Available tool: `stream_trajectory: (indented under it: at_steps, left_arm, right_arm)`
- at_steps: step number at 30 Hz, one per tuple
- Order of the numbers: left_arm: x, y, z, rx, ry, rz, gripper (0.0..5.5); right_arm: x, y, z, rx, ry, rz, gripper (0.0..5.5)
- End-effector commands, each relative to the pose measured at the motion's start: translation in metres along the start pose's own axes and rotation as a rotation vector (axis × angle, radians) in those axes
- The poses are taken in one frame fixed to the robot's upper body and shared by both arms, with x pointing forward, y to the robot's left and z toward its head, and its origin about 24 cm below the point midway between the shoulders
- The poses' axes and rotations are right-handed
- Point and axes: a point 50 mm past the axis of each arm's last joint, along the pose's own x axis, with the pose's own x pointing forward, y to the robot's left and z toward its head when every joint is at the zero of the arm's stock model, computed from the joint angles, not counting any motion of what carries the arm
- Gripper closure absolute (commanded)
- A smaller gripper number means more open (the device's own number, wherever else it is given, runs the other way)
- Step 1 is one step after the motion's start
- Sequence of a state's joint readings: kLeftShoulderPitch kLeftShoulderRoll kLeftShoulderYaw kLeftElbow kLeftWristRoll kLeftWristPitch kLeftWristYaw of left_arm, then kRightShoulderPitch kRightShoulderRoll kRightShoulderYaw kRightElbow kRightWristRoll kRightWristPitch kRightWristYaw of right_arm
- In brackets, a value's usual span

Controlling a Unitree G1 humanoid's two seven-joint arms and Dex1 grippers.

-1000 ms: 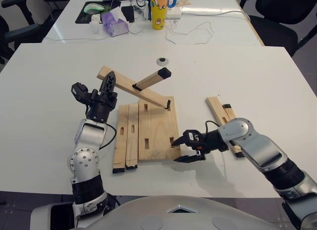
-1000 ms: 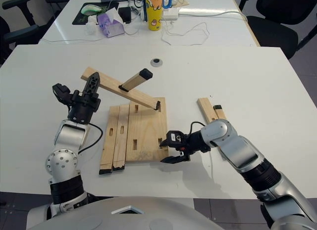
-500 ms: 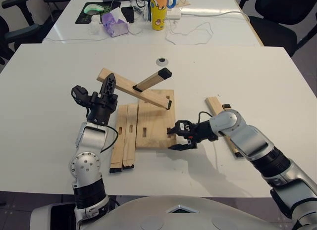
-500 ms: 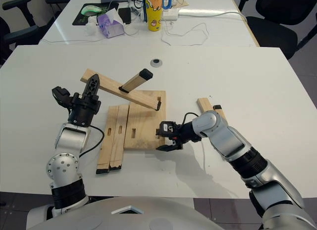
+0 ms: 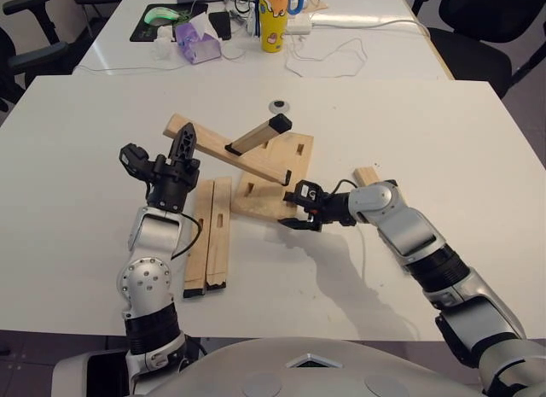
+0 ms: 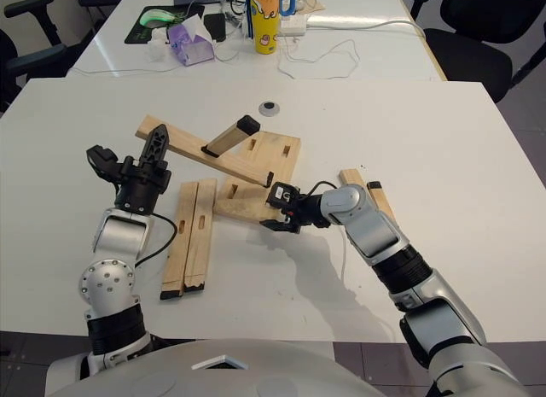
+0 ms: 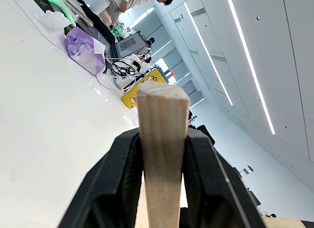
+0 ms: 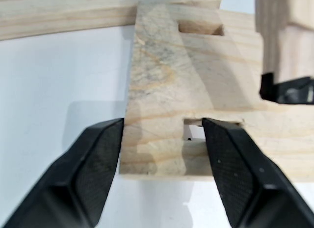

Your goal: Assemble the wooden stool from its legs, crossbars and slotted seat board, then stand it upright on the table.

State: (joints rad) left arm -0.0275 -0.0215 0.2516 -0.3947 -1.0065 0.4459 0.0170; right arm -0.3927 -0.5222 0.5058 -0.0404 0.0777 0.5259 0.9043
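My left gripper (image 5: 183, 149) is shut on the near end of a long wooden leg bar (image 5: 230, 151), which it holds tilted above the table. A second leg with a black cap (image 5: 260, 134) sticks up from that bar. In the left wrist view the bar end (image 7: 162, 110) sits clamped between the black fingers (image 7: 117, 179). The slotted seat board (image 5: 277, 162) lies flat and skewed under the bar's far end. My right gripper (image 5: 300, 206) is open at the board's near corner (image 8: 167, 81), with one finger (image 8: 93, 164) beside the edge.
Two slotted slats (image 5: 207, 235) lie side by side left of the board. More wooden pieces (image 5: 368, 177) lie behind my right forearm. A small round disc (image 5: 277, 105) sits farther back. The rear table holds a yellow cup (image 5: 273, 21), a purple box (image 5: 198, 40) and cables.
My right gripper has swept left and away from me, pushing the seat board. The board has slid off from the two slats and turned under the held bar. The left arm has barely moved.
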Motion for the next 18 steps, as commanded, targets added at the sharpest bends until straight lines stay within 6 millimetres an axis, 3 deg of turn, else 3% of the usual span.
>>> stream_trajectory:
  at_steps: [1, 9, 18]
  left_arm:
    - [0.002, 0.001, 0.010, 0.035, -0.006, -0.014, 4.45]
    - [-0.014, 0.012, 0.020, 0.087, 0.075, 0.016, 4.45]
    - [-0.013, 0.013, 0.030, 0.133, 0.086, 0.008, 4.45]
  right_arm:
    - [0.008, 0.014, -0.028, 0.082, 0.106, 0.034, 2.61]
    - [0.008, 0.018, -0.038, 0.106, 0.120, 0.007, 2.61]
    - [0.009, 0.020, -0.042, 0.116, 0.121, -0.014, 2.61]
